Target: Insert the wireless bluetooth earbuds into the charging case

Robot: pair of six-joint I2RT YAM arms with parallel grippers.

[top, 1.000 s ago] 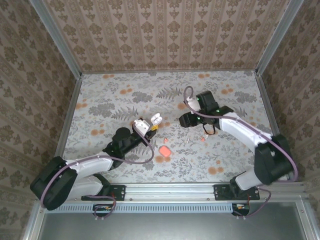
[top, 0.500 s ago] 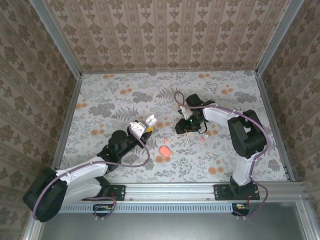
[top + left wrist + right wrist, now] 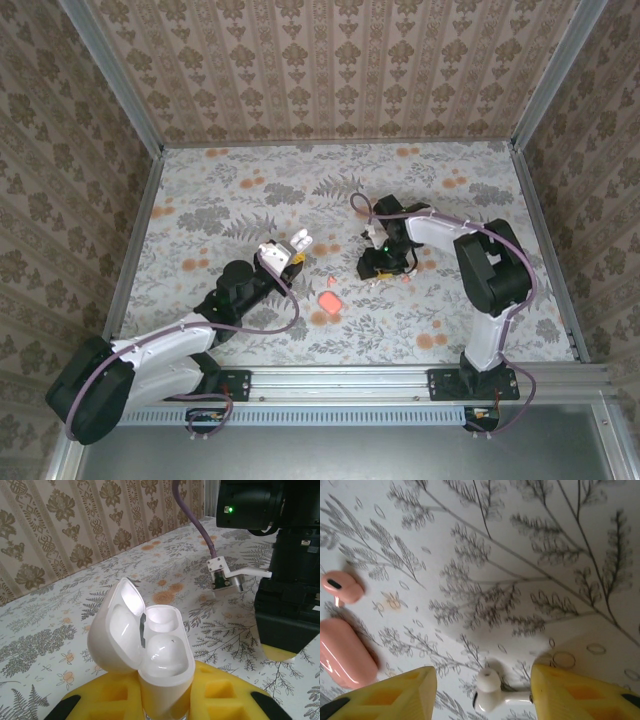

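Once right end effector (image 3: 481, 674) shifted, earbud (image 3: 487, 690) between fingers (image 3: 395, 692).

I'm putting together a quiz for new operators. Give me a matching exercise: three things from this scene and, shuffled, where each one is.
Things:
1. white charging case
2. white earbud
3. pink case

Places:
a. on the table, between the open jaws of the right gripper
b. on the table, beside a pink earbud
c. lid open, held in the left gripper

Pairs: 1-c, 2-a, 3-b
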